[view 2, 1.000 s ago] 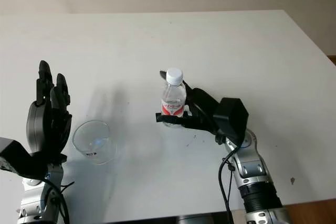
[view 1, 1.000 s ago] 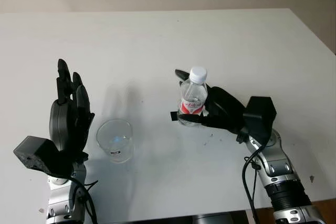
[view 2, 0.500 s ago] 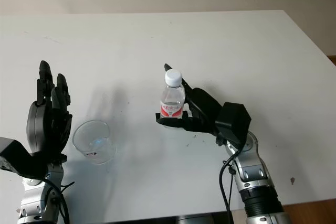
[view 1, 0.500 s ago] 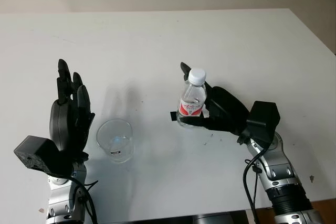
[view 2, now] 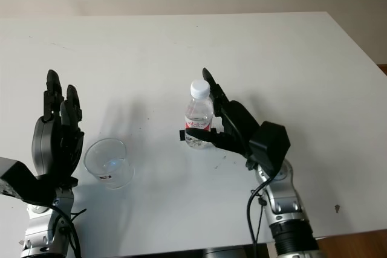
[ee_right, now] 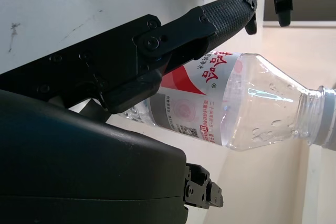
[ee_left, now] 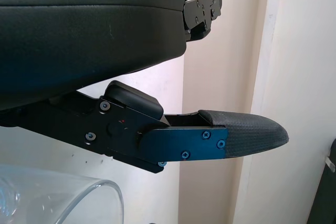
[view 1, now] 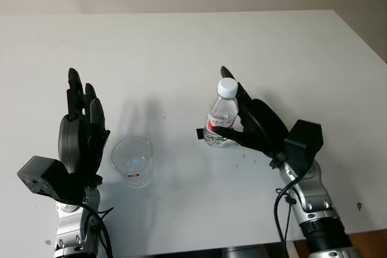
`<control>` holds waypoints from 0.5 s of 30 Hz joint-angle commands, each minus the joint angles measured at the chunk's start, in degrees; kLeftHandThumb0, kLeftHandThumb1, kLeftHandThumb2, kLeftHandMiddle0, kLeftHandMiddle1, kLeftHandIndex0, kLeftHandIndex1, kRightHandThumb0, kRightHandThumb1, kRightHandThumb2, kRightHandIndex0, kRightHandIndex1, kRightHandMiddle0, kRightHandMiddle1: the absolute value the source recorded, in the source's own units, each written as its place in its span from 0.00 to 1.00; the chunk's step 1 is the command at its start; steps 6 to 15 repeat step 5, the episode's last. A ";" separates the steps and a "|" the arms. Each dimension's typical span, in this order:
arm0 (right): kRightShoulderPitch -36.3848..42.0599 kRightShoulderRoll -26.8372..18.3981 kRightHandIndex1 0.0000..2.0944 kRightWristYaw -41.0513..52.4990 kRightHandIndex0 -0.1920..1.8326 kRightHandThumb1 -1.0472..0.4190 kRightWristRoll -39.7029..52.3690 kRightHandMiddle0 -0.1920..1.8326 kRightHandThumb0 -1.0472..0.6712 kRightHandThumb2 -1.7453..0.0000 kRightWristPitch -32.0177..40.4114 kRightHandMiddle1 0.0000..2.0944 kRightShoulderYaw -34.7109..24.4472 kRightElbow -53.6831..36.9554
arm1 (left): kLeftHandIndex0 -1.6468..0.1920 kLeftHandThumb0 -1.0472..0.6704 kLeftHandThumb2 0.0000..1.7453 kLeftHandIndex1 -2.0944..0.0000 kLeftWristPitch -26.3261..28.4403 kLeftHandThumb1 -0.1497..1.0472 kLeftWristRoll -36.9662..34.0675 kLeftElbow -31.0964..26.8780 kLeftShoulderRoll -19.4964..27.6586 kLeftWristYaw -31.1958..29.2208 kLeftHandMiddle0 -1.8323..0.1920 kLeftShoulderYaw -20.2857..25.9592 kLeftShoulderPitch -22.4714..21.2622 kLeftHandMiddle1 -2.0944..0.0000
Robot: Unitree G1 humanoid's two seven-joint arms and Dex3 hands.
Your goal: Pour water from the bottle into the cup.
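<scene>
- White table [view 1: 290,46] carries our clear cup [view 1: 132,161] at front left.
- Our right hand [view 1: 257,126] is open around the capped bottle [view 1: 221,115] mid-table, tilted slightly.
- Our left hand [view 1: 80,137], open, stands upright beside the cup.

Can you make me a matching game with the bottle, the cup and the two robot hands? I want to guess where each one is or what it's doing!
Things:
1. bottle
2. cup
3. left hand
4. right hand

Places or states:
A. open, held up beside the cup
B. open around the bottle
C. has a white cap and a red label
D. clear, standing on the white table

Pairs: 1-C, 2-D, 3-A, 4-B
</scene>
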 commanded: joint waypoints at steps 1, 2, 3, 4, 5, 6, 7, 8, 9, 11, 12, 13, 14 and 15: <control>0.72 0.43 0.00 -0.64 0.00 0.06 0.12 0.00 0.06 0.97 -1.09 0.00 -0.47 0.09 | 1.00 0.08 0.28 1.00 -0.44 1.00 0.21 -0.29 0.43 -0.11 0.98 -0.04 -0.37 1.00; 0.88 0.55 0.00 -0.98 0.00 0.06 0.00 0.00 0.06 0.97 -1.50 0.00 -0.47 0.17 | 1.00 0.08 0.28 1.00 -0.55 1.00 0.17 -0.19 0.40 -0.15 0.98 -0.03 -0.40 1.00; 1.08 0.68 0.00 -1.10 0.00 0.06 0.17 0.00 0.06 0.97 -1.70 0.00 -0.50 0.15 | 1.00 0.08 0.28 1.00 -0.73 1.00 0.00 -0.03 0.34 -0.28 0.98 0.02 -0.46 1.00; 1.32 0.82 0.00 -1.36 0.00 0.05 0.20 0.00 0.07 0.97 -1.93 0.00 -0.49 0.07 | 1.00 0.08 0.28 1.00 -0.80 1.00 -0.05 0.05 0.30 -0.30 0.98 0.02 -0.51 1.00; 1.58 0.93 0.00 -1.49 0.00 0.06 0.28 0.00 0.07 0.97 -2.09 0.00 -0.45 -0.07 | 1.00 0.08 0.28 1.00 -0.89 1.00 -0.11 0.22 0.28 -0.33 0.99 0.05 -0.59 1.00; 1.58 0.93 0.00 -1.49 0.00 0.06 0.28 0.00 0.07 0.97 -2.09 0.00 -0.45 -0.07 | 1.00 0.08 0.28 1.00 -0.89 1.00 -0.11 0.22 0.28 -0.33 0.99 0.05 -0.59 1.00; 1.58 0.93 0.00 -1.49 0.00 0.06 0.28 0.00 0.07 0.97 -2.09 0.00 -0.45 -0.07 | 1.00 0.08 0.28 1.00 -0.89 1.00 -0.11 0.22 0.28 -0.33 0.99 0.05 -0.59 1.00; 1.58 0.93 0.00 -1.49 0.00 0.06 0.28 0.00 0.07 0.97 -2.09 0.00 -0.45 -0.07 | 1.00 0.08 0.28 1.00 -0.89 1.00 -0.11 0.22 0.28 -0.33 0.99 0.05 -0.59 1.00; 1.58 0.93 0.00 -1.49 0.00 0.06 0.28 0.00 0.07 0.97 -2.09 0.00 -0.45 -0.07 | 1.00 0.08 0.28 1.00 -0.89 1.00 -0.11 0.22 0.28 -0.33 0.99 0.05 -0.59 1.00; 1.58 0.93 0.00 -1.49 0.00 0.06 0.28 0.00 0.07 0.97 -2.09 0.00 -0.45 -0.07 | 1.00 0.08 0.28 1.00 -0.89 1.00 -0.11 0.22 0.28 -0.33 0.99 0.05 -0.59 1.00; 1.58 0.93 0.00 -1.49 0.00 0.06 0.28 0.00 0.07 0.97 -2.09 0.00 -0.45 -0.07 | 1.00 0.08 0.28 1.00 -0.89 1.00 -0.11 0.22 0.28 -0.33 0.99 0.05 -0.59 1.00; 1.58 0.93 0.00 -1.49 0.00 0.06 0.28 0.00 0.07 0.97 -2.09 0.00 -0.45 -0.07 | 1.00 0.08 0.28 1.00 -0.89 1.00 -0.11 0.22 0.28 -0.33 0.99 0.05 -0.59 1.00; 1.58 0.93 0.00 -1.49 0.00 0.06 0.28 0.00 0.07 0.97 -2.09 0.00 -0.45 -0.07 | 1.00 0.08 0.28 1.00 -0.89 1.00 -0.11 0.22 0.28 -0.33 0.99 0.05 -0.59 1.00; 1.58 0.93 0.00 -1.49 0.00 0.06 0.28 0.00 0.07 0.97 -2.09 0.00 -0.45 -0.07 | 1.00 0.08 0.28 1.00 -0.89 1.00 -0.11 0.22 0.28 -0.33 0.99 0.05 -0.59 1.00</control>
